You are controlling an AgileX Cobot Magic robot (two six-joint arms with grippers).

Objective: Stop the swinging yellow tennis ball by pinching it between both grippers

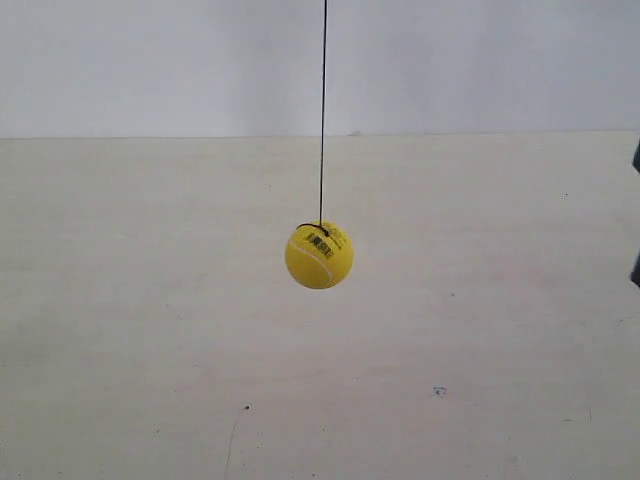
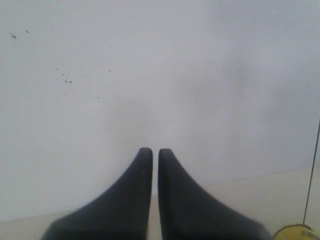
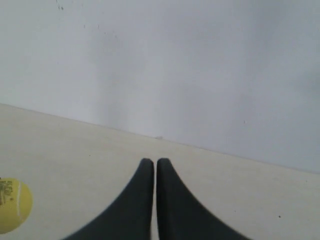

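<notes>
The yellow tennis ball hangs on a thin black string over the pale table, near the middle of the exterior view. Its top edge shows at a corner of the left wrist view, beside the string. In the right wrist view part of the ball sits at the frame's edge. My left gripper is shut with nothing between its black jaws, away from the ball. My right gripper is also shut and empty, well away from the ball. A sliver of a black arm end shows at the exterior view's right edge.
A pale beige table spreads under the ball, with a few small dark marks. A plain grey-white wall stands behind it.
</notes>
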